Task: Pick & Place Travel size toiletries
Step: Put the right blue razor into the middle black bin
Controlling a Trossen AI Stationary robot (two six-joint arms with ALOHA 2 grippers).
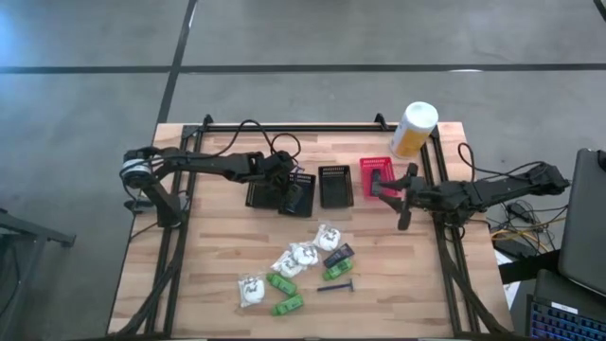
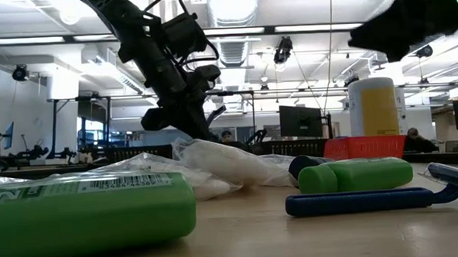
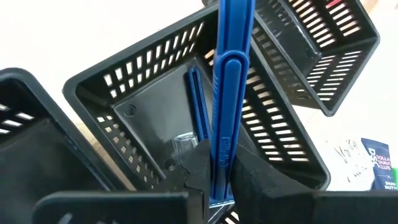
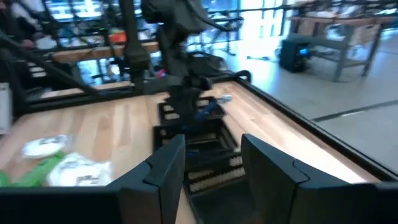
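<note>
Left wrist view: left gripper [image 3: 217,186] clenched on a blue razor [image 3: 225,93], fingers [image 3: 261,180] pinching its lower end, handle upright between them. Just beyond, a tilted basket [image 3: 143,81], black, with a second razor [image 3: 198,106] lying flat on its floor. Beside it, another black basket [image 3: 323,56]. High view: same left gripper over the tilted basket, the middle one in a row of three black ones on the wooden table [image 1: 218,256]. Next in the row, toward the right arm, a red basket [image 1: 376,176], and past that a white-and-yellow canister [image 1: 414,129] at the table's corner. Right gripper [image 1: 396,197] just beside the red basket, holding nothing. Rest of the toiletries [image 1: 298,258] in a loose heap well apart from the baskets, toward the picture's lower edge: white wrapped lumps, green packets, a dark sachet and a third razor [image 1: 336,287] at the heap's edge. Right wrist view: right gripper's two fingers apart, released, nothing between them; ahead, the black baskets and the left arm above them; off to one side, white lumps and a green packet on the wood. Low view: green packets, a white lump and the third razor close up on the table, red basket and canister behind, left arm reaching down from above, right arm dark in the upper corner.
</note>
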